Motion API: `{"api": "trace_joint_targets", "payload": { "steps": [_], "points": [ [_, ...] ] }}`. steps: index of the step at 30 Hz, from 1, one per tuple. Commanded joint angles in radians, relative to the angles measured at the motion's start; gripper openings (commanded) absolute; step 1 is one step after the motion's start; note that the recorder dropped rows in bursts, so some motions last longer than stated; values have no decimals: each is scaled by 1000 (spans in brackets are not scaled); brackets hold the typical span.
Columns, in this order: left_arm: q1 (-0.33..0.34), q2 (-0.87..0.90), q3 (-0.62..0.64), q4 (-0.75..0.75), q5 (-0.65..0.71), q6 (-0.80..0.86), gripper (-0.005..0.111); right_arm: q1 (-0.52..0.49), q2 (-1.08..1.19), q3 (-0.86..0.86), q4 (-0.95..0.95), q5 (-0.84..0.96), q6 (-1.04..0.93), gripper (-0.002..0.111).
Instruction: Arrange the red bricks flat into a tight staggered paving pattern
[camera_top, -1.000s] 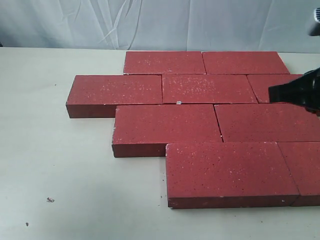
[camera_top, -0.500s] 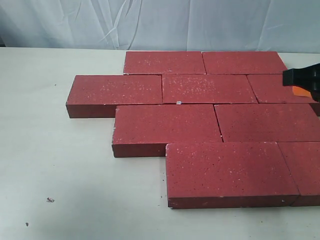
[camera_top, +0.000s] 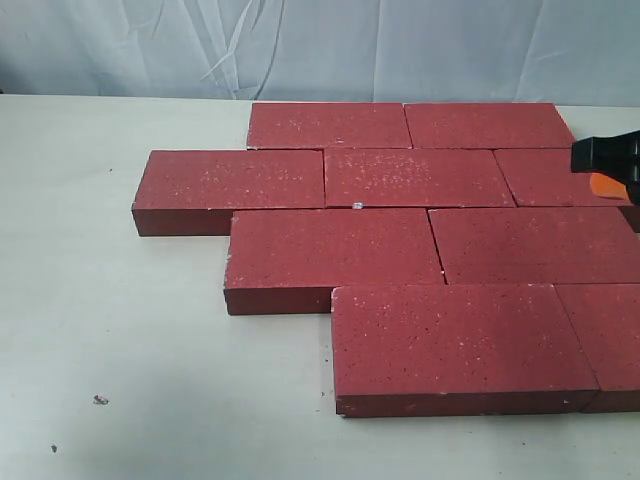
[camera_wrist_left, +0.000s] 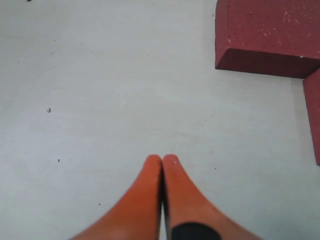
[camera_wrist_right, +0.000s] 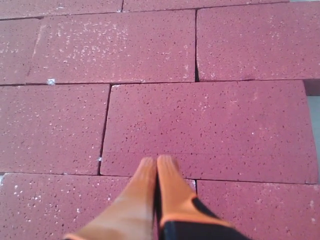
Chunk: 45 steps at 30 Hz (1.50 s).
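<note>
Now the left hand and right hand are clenched empty, but a low drag could separate the red bricks.

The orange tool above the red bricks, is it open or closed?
Shut. The right tool has both orange fingers pressed together, nothing between them, over the red bricks.

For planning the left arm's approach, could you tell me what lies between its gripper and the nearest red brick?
Only bare table, with tiny specks, lies between the left gripper and the red brick, per the left wrist view.
</note>
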Motion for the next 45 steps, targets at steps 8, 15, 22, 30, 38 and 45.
{"api": "trace_joint_targets", "payload": {
  "steps": [8,15,22,30,38,45],
  "points": [
    [1,0,5,7,-9,-6,0,-5,-301,2,-2,-8,-2,-1],
    [1,0,5,7,-9,-2,0,-5,-582,2,-12,-5,-2,-1],
    [1,0,5,7,-18,-2,0,-5,-657,4,-8,-6,-2,-1],
    [1,0,5,7,-18,-2,0,-5,-662,4,-54,-6,-2,-1],
    [1,0,5,7,-18,-2,0,-5,-674,33,-78,-12,12,-1],
    [1,0,5,7,-18,-2,0,-5,-723,91,-161,-13,147,-1]
  ]
}}
